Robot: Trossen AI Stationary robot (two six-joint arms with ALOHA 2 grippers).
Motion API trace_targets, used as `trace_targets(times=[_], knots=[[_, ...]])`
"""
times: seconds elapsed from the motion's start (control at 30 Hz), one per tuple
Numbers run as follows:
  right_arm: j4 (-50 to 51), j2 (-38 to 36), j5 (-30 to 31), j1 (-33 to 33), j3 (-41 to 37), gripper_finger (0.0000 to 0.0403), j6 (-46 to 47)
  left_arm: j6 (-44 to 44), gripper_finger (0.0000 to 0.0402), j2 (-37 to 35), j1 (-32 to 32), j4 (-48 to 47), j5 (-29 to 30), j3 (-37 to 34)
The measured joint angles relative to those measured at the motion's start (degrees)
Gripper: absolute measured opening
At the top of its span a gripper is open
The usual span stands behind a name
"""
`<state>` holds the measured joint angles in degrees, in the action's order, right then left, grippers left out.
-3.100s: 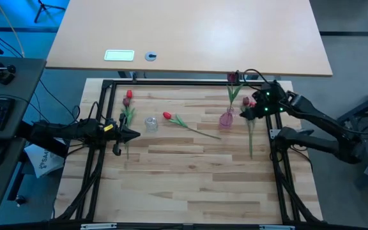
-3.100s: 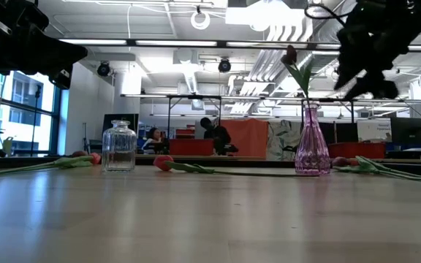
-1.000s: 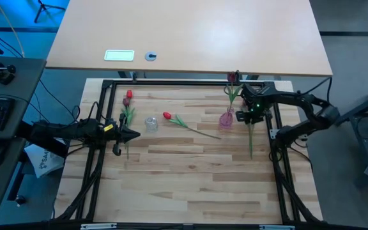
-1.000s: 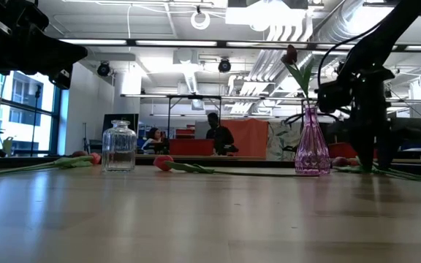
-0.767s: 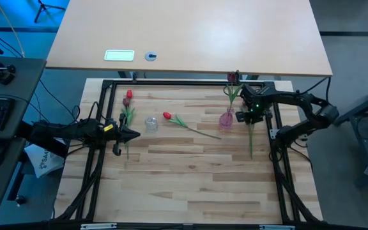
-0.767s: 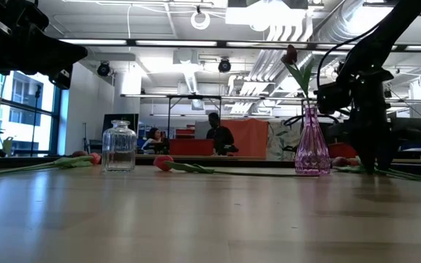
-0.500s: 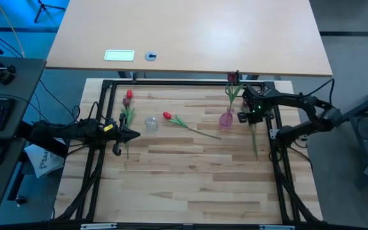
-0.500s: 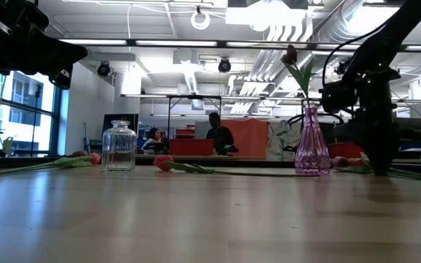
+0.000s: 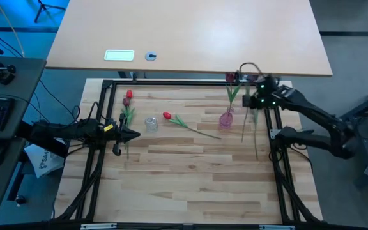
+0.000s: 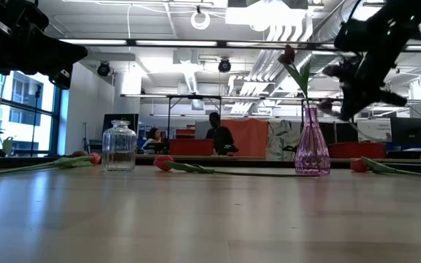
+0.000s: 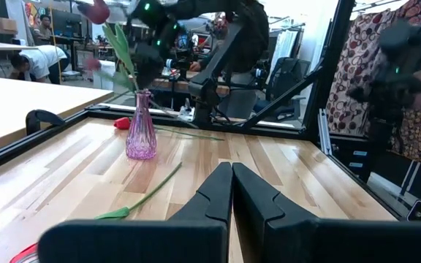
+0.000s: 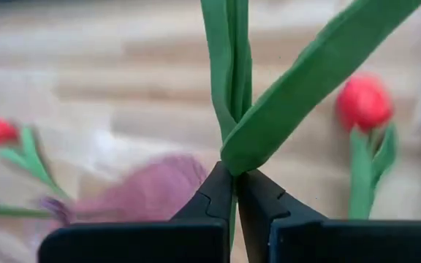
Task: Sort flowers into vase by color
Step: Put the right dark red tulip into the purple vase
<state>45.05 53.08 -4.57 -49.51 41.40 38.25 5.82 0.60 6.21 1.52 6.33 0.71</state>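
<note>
Pale striped wood, that's the bench [image 9: 190, 172], framed by a black rail, and both dark arms are in shot. The left arm reaches in over the bench's left edge, its left hand [image 9: 135, 134] up in the air, pinched fully together and carrying nothing; the left wrist view shows those two fingers pressed flat against each other.

Over on the right, the right arm reaches in from the far right corner, and the right hand [image 9: 255, 102] is up in the air beside the pink vase [image 9: 226, 118]. It's clamped tight on a flower: the right wrist view shows the green stem and leaf [image 12: 229, 80] nipped between the closed fingers [image 12: 218, 193]. From above, that held flower [image 9: 245, 124] trails its thin stem back over the bench just right of the vase.

The pink vase already holds one maroon tulip [image 10: 290, 55], upright, its head above the vase neck. A clear glass jar [image 9: 151, 123] stands left of centre with nothing in it. A red tulip [image 9: 167, 115] lies flat between jar and vase, its stem running toward the vase. Two more flowers [image 9: 128, 102] lie at the left by the jar. One more red head [image 10: 357, 166] rests on the bench right of the vase.
</note>
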Motion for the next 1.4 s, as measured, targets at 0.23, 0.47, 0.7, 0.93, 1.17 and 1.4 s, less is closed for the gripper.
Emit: trace_targets(times=[0.23,0.47,0.7,0.93,1.17,1.4], knots=[[4.3,-5.2,5.5,-1.4,9.4,0.0001,-4.0,0.0,0.0,0.0,0.0,0.0,0.0,0.0],[3.9,-5.8,1.5,0.1,21.3,0.0,-11.7,0.0,0.0,0.0,0.0,0.0,0.0,0.0],[3.6,-8.4,-3.2,14.3,24.1,0.0,-12.0,0.0,0.0,0.0,0.0,0.0,0.0,0.0],[-17.0,-16.1,17.6,41.8,6.5,0.0,-1.6,0.0,0.0,0.0,0.0,0.0,0.0,0.0],[-50.3,-15.7,36.4,54.8,-9.0,0.0,-20.1,0.0,0.0,0.0,0.0,0.0,0.0,0.0],[-47.2,-14.5,44.1,54.8,-0.5,0.0,-39.8,0.0,0.0,0.0,0.0,0.0,0.0,0.0]])
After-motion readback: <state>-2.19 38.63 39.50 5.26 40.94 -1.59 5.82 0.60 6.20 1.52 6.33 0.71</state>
